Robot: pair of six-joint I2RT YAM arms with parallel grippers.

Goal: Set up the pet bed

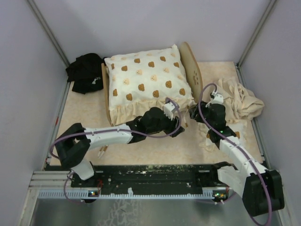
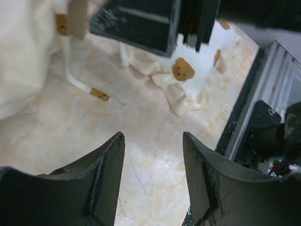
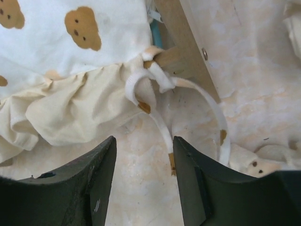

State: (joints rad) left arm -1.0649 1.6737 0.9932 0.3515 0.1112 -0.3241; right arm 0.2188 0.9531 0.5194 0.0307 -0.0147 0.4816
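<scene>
The pet bed [image 1: 190, 66] rests at the back centre of the bench [image 1: 141, 150], with its headboard to the right. Its frame is being filled by a cream frilled cushion [image 1: 148, 80]. At the near right corner, the left claw [image 2: 153, 139] and the right claw [image 3: 143, 141] are each being held with jaws apart, nothing gripped. White tie straps [image 3: 160, 80] are being hung from the corner post.

Tabletop [image 1: 160, 150] free in front — pet bed [image 1: 190, 63], beige cloth [image 1: 242, 101] behind.
</scene>
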